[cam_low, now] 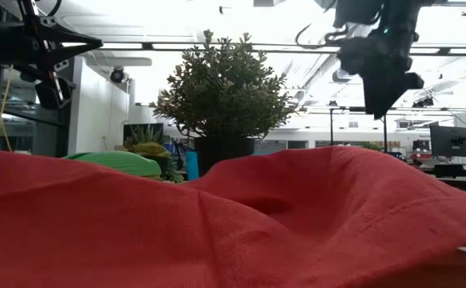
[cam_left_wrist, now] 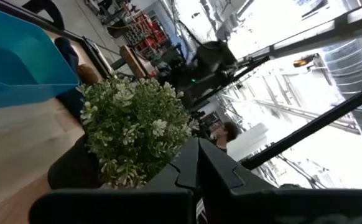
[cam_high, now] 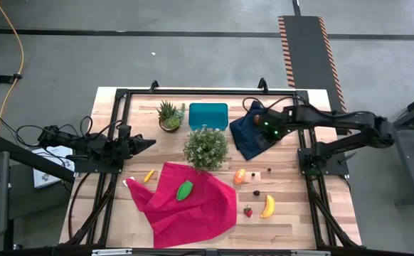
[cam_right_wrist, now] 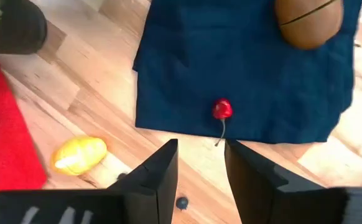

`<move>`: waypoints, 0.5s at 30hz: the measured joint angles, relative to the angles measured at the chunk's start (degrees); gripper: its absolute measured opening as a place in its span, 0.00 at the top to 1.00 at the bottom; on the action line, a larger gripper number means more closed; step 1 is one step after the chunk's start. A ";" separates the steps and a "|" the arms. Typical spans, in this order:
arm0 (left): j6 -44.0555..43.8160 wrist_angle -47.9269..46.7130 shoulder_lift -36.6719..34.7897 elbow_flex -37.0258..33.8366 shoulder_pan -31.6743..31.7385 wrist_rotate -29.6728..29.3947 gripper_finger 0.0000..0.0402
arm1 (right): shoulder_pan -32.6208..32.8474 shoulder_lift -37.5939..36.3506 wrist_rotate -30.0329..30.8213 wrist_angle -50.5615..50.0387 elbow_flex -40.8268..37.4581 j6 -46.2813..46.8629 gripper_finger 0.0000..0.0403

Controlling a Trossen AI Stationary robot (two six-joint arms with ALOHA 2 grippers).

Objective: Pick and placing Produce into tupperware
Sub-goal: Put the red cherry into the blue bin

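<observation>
Right gripper (cam_right_wrist: pixel 199 171) held part-open and empty above cherry (cam_right_wrist: pixel 222 109) on navy cloth (cam_right_wrist: pixel 243 68) | stem-side descent advised | left gripper (cam_high: pixel 149 144) parked shut, empty

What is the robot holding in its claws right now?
Nothing. The right gripper hangs open and empty above the navy cloth, near a small red cherry. The left gripper is shut on nothing, beside the bushy plant.

The right arm reaches in with its tool (cam_right_wrist: pixel 199 168) pointing down, fingers (cam_right_wrist: pixel 159 177) parted with a narrow gap, while the left arm waits opposite, its tool (cam_high: pixel 149 143) pinched closed.
</observation>
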 joint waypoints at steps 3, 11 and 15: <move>0.00 -0.32 0.00 0.00 0.00 0.37 1.00 | -1.34 2.72 -0.85 1.13 0.00 -2.07 0.69; 0.00 -1.65 0.02 0.00 0.00 1.24 1.00 | -4.20 9.55 -0.29 1.70 0.00 -7.63 0.69; 0.00 -1.81 0.02 0.00 0.00 1.24 1.00 | -5.68 11.92 -0.17 2.85 0.00 -11.15 0.69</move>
